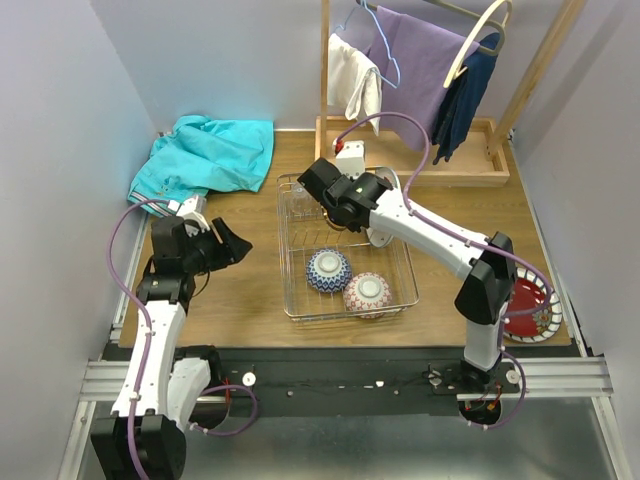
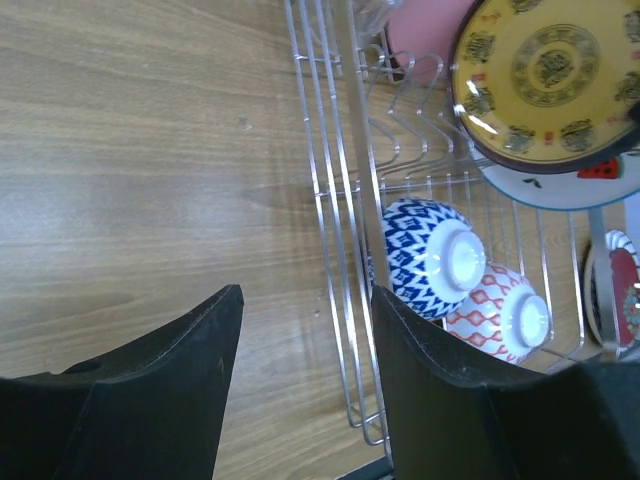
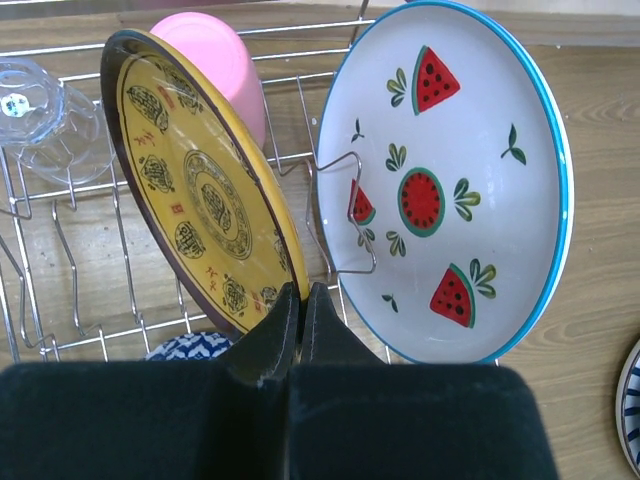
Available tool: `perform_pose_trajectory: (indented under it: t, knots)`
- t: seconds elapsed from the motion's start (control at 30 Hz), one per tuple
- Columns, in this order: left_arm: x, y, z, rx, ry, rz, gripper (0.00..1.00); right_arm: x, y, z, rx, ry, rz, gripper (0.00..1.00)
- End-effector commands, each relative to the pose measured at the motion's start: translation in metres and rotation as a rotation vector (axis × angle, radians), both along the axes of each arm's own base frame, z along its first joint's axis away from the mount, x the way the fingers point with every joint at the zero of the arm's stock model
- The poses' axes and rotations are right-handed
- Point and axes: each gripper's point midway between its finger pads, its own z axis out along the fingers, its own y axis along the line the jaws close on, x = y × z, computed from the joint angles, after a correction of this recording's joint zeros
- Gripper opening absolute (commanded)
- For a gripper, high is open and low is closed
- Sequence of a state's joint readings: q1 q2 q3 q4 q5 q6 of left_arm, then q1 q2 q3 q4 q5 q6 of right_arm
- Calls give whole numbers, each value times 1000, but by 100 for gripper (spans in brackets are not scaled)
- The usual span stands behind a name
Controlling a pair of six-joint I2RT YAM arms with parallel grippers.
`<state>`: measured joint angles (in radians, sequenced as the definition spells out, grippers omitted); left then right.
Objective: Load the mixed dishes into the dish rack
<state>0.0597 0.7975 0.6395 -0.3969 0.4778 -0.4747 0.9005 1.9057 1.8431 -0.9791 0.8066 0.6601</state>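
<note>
Wooden tabletop [image 1: 250, 290] carried the wire rack [image 1: 285, 260], where a blue bowl [image 1: 328, 270] and a pink bowl [image 1: 367, 293] lay upside down and a yellow plate [image 3: 195, 190] and a fruit plate [image 3: 450, 180] stood on edge. Left gripper [image 2: 305, 305] hung open and empty beside the rack. Right gripper [image 3: 301, 292] was closed, its tips at the yellow plate's lower rim.

Bright, even light, soft shadows, sharp focus; white glints on the dish rack [image 2: 345, 200] and yellow plate [image 2: 545, 70].
</note>
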Motion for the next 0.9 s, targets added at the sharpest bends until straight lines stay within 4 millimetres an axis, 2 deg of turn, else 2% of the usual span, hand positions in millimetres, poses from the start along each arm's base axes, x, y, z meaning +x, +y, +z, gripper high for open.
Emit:
perform_pose_trajectory:
  t: [0.0, 0.03, 0.13, 0.27, 0.37, 0.4, 0.47, 0.5, 0.6, 0.63, 0.67, 0.7, 0.73, 0.8, 0.87]
  knots:
    - [23, -28, 51, 1, -177, -119, 65, -4, 27, -7, 37, 11, 40, 1]
    - [24, -41, 57, 22, -201, -168, 65, -4, 29, -6, 39, 10, 46, 1]
    - [38, -47, 67, 102, -241, -199, 66, -2, 36, 1, 47, -8, 58, 1]
    - [41, -65, 76, 126, -278, -256, 65, -1, 36, -2, 30, -14, 58, 1]
    - [46, -77, 79, 136, -340, -288, 65, 2, 30, 3, 20, -42, 40, 0]
    - [44, -86, 75, 149, -357, -321, 65, 3, 29, 5, 20, -52, 36, 0]
    - [48, -95, 79, 181, -433, -337, 65, 4, 27, 17, 31, -76, 30, 0]
    - [44, -103, 72, 229, -469, -378, 65, 5, 26, 21, 36, -85, 28, 0]
    - [56, -97, 70, 375, -574, -341, 65, 4, 24, 37, 71, -107, 28, 1]
    - [54, -103, 69, 406, -600, -359, 65, 3, 23, 41, 84, -111, 27, 0]
    - [59, -102, 75, 450, -653, -337, 65, 2, 23, 45, 111, -113, 25, 0]
    - [57, -101, 71, 516, -698, -357, 65, 2, 22, 48, 130, -111, 21, 0]
    - [53, -109, 74, 540, -743, -383, 64, 2, 22, 50, 142, -112, 17, 0]
    - [52, -107, 80, 629, -825, -377, 63, 3, 22, 56, 186, -112, 14, 0]
    - [45, -115, 86, 642, -880, -403, 63, 5, 23, 61, 227, -106, 10, 1]
